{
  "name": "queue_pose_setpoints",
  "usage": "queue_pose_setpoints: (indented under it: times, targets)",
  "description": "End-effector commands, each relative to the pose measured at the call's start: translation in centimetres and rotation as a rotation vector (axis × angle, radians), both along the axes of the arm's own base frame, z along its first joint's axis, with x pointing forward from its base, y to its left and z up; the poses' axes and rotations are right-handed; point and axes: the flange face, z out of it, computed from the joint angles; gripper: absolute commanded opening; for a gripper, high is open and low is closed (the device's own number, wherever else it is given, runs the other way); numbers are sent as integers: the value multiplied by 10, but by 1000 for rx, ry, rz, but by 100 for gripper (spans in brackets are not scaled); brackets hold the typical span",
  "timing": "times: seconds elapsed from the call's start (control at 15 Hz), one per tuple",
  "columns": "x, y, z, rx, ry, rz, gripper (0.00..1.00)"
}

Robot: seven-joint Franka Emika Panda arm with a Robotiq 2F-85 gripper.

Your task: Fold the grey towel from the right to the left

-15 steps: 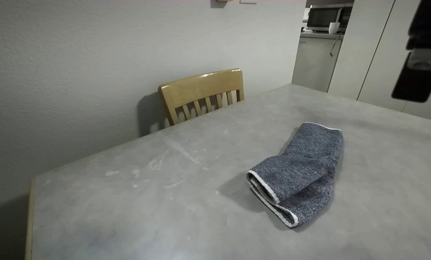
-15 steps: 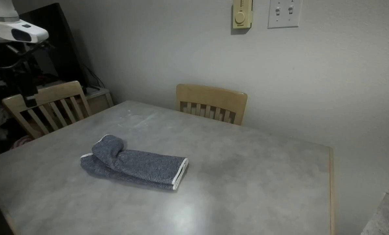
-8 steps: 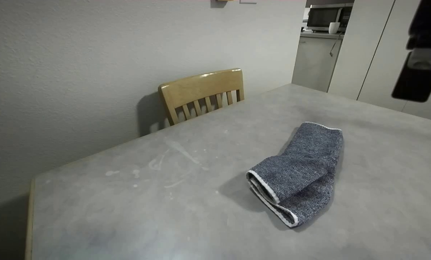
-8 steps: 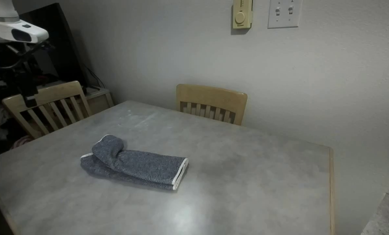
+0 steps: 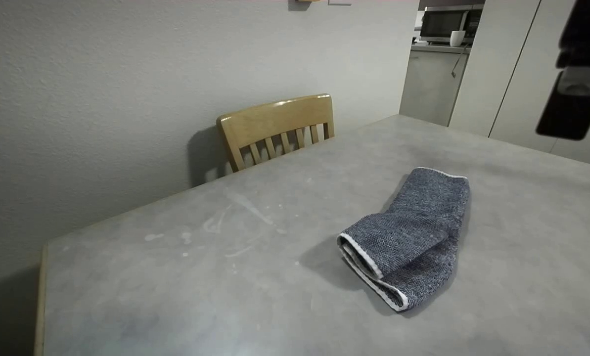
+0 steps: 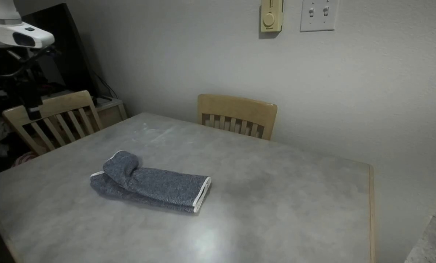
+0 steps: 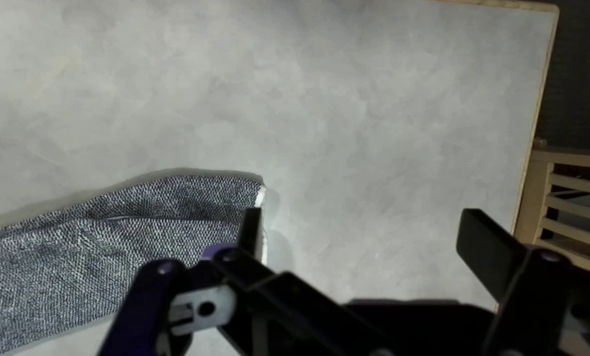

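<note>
The grey towel lies folded on the table, blue-grey with a white hem, in both exterior views [image 5: 423, 232] [image 6: 159, 184]. One end has a layer turned over at an angle, with the hem layers slightly apart. In the wrist view the towel [image 7: 102, 257] fills the lower left, its white-hemmed end behind one finger. My gripper [image 7: 361, 222] is open, with wide-spread fingers and nothing between them. It is raised well above the table and apart from the towel, at the upper right of an exterior view [image 5: 569, 109] and at the left of an exterior view [image 6: 34, 113].
The grey table [image 6: 294, 204] has a wooden edge. A wooden chair [image 5: 277, 113] stands by the wall, also in an exterior view [image 6: 236, 109]. Another chair [image 6: 57, 113] stands behind the gripper at the table's far left. A thermostat [image 6: 271, 16] is on the wall.
</note>
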Motion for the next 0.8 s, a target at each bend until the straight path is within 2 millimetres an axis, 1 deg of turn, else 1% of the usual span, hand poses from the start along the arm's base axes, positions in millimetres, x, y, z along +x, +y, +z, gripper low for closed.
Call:
queue_pose_setpoints:
  times: [0.0,0.47,0.73]
  targets:
    - [0,0,0,0,1,0,100]
    - [0,0,0,0,1,0,100]
    - [3,-11,3,-43,-39,-10,100]
